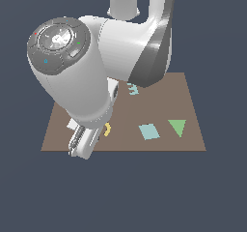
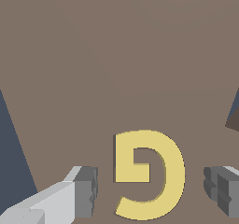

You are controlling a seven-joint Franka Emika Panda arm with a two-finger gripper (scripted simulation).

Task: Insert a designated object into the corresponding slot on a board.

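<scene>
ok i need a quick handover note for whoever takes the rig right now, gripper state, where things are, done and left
Gripper: open, low over the board, fingers on either side of the yellow G block, apart from it.
Yellow G block: flat on the board near the front edge, towards the exterior view's left; not gripped.
G slot: not visible in either view, probably behind the arm.
Done: approach and lining up.
Left: shut on the G, lift, find the slot, insert.

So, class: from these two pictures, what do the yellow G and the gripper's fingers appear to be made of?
Yellow G: looks like matte plastic or painted wood; flat, even colour, no shine or grain. As a render, it stays open.
Fingers: grey ribbed pads suggest rubber, on pale smooth bodies like plastic or painted metal.
The gripper stands open around the G.
</scene>
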